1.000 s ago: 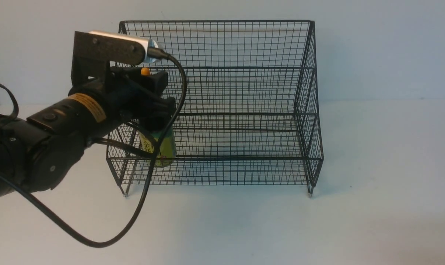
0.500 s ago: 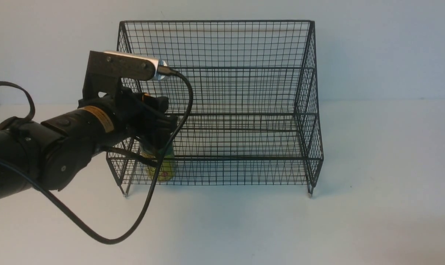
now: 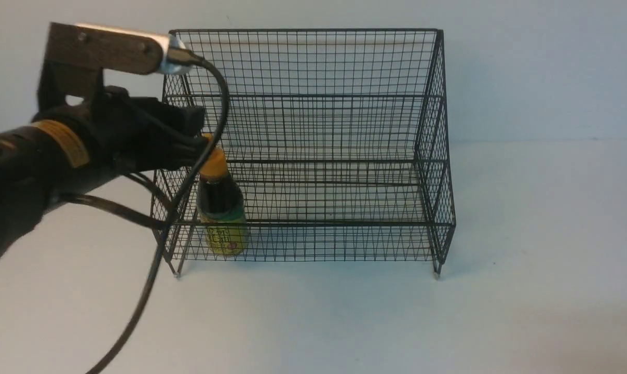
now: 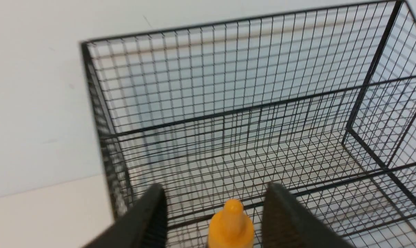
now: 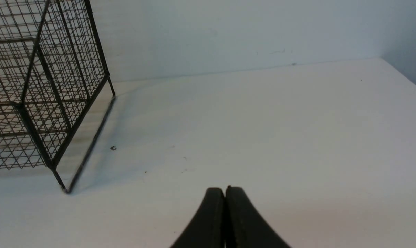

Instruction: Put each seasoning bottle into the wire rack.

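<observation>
At the left of the front frame, your left arm (image 3: 33,156) reaches in from the edge, with its camera bracket in the upper left corner and a black cable (image 3: 137,311) trailing down to the bottom edge. Your left gripper (image 3: 191,143) hangs at the upper left of the seasoning bottle (image 3: 221,208), about level with the tip of its cap. The left wrist view shows the two dark fingers (image 4: 149,220) spread apart on either side of the orange-yellow nozzle cap (image 4: 231,227), with mesh visible in the gap on each side and nothing in their grasp. The bottle stands upright, left of centre in the frame, on the lowest front tier at the left end of the black wire rack (image 3: 334,130), its yellow-green label showing behind the front mesh. The rack fills the middle of the frame and stands on its small feet on the pale table (image 3: 526,259), its tall grid back against the wall (image 3: 552,67). The right of the frame shows only table and wall. Your right gripper (image 5: 225,189) appears only in its own wrist view, fingers pressed together over bare table and holding nothing, well apart from the rack's corner.
</observation>
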`<state>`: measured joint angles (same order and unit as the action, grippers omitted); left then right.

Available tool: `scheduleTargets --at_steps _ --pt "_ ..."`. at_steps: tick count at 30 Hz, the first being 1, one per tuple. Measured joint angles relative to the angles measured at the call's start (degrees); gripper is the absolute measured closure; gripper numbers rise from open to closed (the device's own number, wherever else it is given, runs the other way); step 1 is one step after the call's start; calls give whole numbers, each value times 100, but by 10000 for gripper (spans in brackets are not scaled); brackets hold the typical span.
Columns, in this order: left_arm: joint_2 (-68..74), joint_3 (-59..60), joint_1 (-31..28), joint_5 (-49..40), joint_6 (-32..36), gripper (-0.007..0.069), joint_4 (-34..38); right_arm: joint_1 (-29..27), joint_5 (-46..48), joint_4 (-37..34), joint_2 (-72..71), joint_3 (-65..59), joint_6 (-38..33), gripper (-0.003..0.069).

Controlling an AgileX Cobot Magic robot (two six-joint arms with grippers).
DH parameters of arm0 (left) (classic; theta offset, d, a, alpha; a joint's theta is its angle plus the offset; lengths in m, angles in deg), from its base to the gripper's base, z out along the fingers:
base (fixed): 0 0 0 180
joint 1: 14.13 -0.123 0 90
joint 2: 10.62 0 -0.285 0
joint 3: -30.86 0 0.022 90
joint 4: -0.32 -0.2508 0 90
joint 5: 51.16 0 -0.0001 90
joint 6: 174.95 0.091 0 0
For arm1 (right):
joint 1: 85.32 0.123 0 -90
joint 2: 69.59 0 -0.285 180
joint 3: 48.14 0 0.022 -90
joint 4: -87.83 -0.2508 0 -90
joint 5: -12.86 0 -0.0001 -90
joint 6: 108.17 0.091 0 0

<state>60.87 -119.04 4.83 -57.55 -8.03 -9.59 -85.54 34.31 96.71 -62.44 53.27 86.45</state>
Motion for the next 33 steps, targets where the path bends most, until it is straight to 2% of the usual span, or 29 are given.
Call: scheduleTargets --at_steps 2,3,6,9,21,26,30,33 --pt "-227 0 0 -202 0 364 0 0 0 0 0 0 0 673" --pt "-667 0 0 -593 5 449 0 0 0 0 0 0 0 673" --pt "-1338 0 0 -1104 120 581 0 0 0 0 0 0 0 673" --pt "-1901 0 0 -1504 276 624 0 0 0 0 0 0 0 673" --pt "-3165 0 0 -1957 244 629 219 0 0 0 0 0 0 673" --pt "-3833 10 0 -2413 350 629 264 0 0 0 0 0 0 673" --pt "-4627 499 -35 -2521 505 629 347 0 0 0 0 0 0 673" --pt "-5393 1506 -326 -2260 717 629 561 0 0 0 0 0 0 673"
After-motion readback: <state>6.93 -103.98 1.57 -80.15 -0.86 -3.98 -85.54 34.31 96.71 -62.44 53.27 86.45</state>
